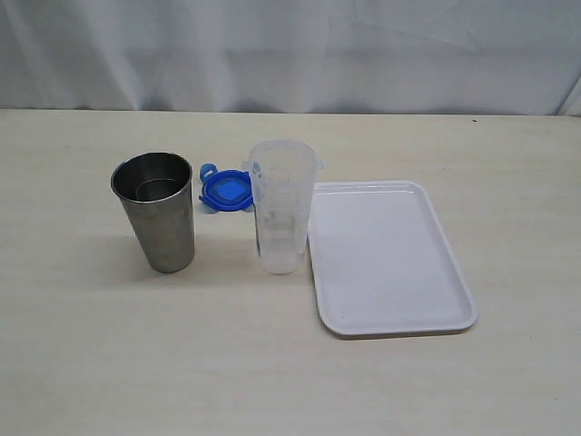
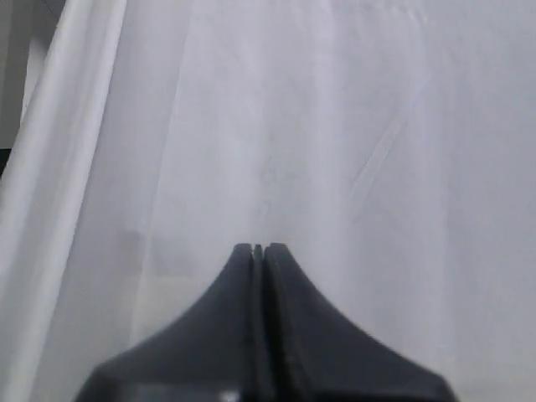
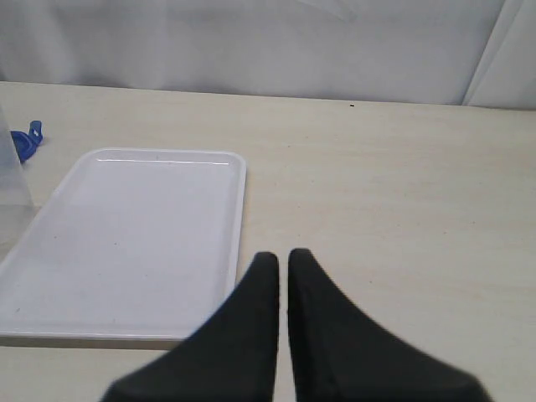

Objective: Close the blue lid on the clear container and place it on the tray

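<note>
The clear container (image 1: 280, 207) stands upright and uncovered in the middle of the table. The blue lid (image 1: 225, 192) lies flat on the table just behind and left of it. Right beside the container lies the white tray (image 1: 386, 257), with nothing on it. No arm shows in the exterior view. My left gripper (image 2: 258, 249) is shut and empty, facing only a white curtain. My right gripper (image 3: 283, 256) is shut and empty, hovering above the table off the tray's (image 3: 126, 239) edge. A bit of the lid (image 3: 27, 142) and the container's wall (image 3: 12, 172) show at that view's border.
A steel cup (image 1: 157, 209) stands upright left of the lid and container. A white curtain (image 1: 290, 54) hangs behind the table's far edge. Bare table top (image 1: 272, 372) stretches in front of the objects.
</note>
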Action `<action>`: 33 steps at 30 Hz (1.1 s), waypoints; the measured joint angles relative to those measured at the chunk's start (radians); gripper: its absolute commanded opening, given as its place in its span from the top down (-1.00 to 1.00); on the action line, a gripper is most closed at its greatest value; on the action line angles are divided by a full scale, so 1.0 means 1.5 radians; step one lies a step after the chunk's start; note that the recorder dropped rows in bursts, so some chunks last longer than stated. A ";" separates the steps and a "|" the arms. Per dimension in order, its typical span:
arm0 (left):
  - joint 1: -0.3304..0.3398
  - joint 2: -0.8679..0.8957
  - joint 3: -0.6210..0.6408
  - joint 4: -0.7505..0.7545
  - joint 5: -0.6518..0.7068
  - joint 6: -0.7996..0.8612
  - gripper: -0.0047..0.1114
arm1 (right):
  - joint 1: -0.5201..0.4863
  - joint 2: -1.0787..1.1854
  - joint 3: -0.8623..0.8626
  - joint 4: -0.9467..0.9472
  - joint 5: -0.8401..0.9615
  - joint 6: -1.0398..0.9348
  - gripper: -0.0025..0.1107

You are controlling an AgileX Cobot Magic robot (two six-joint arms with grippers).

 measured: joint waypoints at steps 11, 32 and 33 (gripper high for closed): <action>0.000 0.000 0.000 0.003 -0.135 -0.109 0.92 | 0.000 0.000 0.000 0.000 0.000 0.000 0.88; 0.000 0.000 -0.039 0.091 -0.050 -0.184 -0.53 | 0.000 0.000 0.000 0.000 0.000 0.000 0.88; 0.000 0.000 -0.039 0.093 -0.050 -0.184 -0.52 | 0.000 0.000 0.000 0.000 0.000 0.000 0.88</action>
